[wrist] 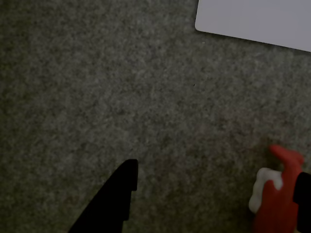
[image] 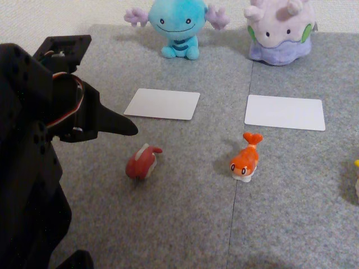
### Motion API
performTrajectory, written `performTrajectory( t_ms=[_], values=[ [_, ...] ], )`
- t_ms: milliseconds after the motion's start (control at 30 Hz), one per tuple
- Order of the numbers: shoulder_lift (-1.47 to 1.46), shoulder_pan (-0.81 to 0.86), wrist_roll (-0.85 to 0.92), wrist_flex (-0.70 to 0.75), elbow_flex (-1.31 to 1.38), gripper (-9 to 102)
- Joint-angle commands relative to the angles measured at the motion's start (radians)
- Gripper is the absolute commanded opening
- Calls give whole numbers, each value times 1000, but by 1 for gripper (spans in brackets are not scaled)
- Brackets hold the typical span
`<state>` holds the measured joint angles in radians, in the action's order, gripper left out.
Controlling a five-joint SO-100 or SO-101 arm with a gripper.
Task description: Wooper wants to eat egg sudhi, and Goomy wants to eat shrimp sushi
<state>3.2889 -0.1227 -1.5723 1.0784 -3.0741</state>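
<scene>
The gripper [image: 132,130] is seen at nine o'clock of the other view, its jaws' state not discernible, with Wooper [image: 178,27] at twelve, Goomy [image: 279,31] at one, the shrimp sushi [image: 245,159] near centre and the egg sushi [image: 357,165] at three.

No legible text, labels, brands, numbers or signs: the two flat white rectangular cards [image: 162,103] [image: 285,112] are blank.

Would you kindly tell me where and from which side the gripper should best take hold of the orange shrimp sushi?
Probably across the plump middle of the shrimp sushi, coming down from above with one finger on each flank. In the other view it sits on its white base with the forked tail raised toward the white card, so the body looks broader and steadier than the thin tail, and bare carpet lies on both sides.
</scene>
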Motion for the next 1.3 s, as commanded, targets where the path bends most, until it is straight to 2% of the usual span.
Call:
performTrajectory(
  t_ms=[0,1000,1100,1267],
  values=[
    [5,-11,2,3,3,37],
    [5,-11,2,3,3,37],
    [6,-8,6,-28,3,37],
    [6,41,17,-196,8,37]
  ],
)
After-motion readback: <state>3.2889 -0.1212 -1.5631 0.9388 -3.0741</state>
